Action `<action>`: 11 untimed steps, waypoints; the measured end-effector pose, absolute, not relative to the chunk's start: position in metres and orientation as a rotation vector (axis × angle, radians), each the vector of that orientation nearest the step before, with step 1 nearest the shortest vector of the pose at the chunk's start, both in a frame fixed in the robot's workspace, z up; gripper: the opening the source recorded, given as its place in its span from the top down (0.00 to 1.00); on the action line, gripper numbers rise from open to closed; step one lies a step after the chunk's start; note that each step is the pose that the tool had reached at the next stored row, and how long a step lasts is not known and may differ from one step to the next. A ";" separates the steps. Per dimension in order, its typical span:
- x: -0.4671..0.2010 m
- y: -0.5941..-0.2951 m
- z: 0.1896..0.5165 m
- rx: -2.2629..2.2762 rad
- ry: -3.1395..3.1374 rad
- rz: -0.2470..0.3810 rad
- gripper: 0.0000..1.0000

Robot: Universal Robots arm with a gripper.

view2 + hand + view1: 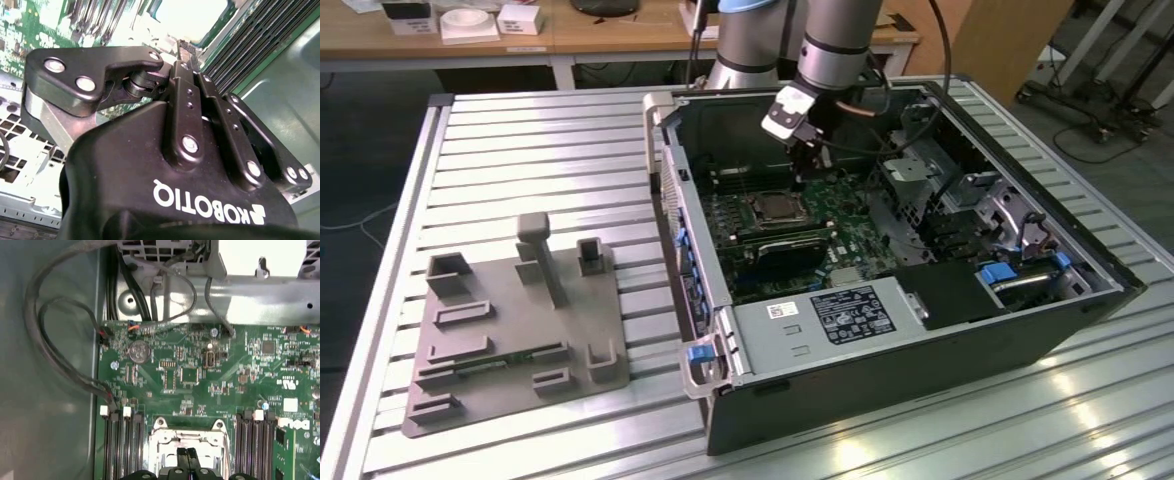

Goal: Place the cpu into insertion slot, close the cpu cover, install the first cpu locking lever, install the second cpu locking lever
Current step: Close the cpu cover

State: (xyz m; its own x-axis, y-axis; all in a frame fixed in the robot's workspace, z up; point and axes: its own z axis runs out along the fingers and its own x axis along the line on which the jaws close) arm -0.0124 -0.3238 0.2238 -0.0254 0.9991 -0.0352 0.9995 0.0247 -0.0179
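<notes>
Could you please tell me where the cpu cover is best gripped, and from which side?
Likely one thin side rail of the cpu cover, approached straight down from above: the frame seems to lie flat on the motherboard, its middle is cut out, and memory slots flank it closely.

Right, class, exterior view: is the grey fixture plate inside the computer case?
No, the grey fixture plate lies on the slatted table outside the open computer case, to the exterior view's left.
</notes>
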 end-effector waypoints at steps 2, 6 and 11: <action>-0.018 -0.324 0.223 2.184 2.240 -0.059 0.90; -0.036 -0.324 0.218 2.184 2.240 -0.059 0.90; -0.061 -0.324 0.211 2.183 2.240 -0.058 0.90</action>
